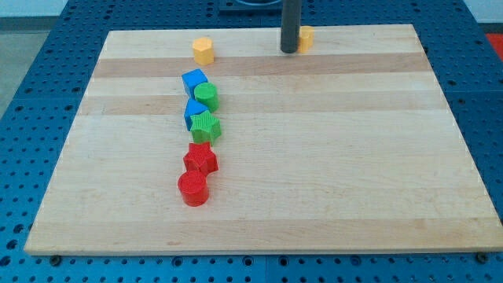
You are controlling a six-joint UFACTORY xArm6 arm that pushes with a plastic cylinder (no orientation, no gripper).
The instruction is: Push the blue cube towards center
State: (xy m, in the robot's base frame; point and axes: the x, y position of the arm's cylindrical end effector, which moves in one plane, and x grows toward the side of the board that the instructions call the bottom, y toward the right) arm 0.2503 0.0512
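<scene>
The blue cube (193,81) sits on the big wooden board (330,157), left of the middle, touching a green round block (207,97). My tip (289,50) holds nothing; it is up top, well apart, by a yellow block (305,37). I think it should go around to the cube's left side, then push gently right so the green one stays put.

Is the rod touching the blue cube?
No. My tip is at the view's top beside a yellow block, far from the blue cube.
</scene>
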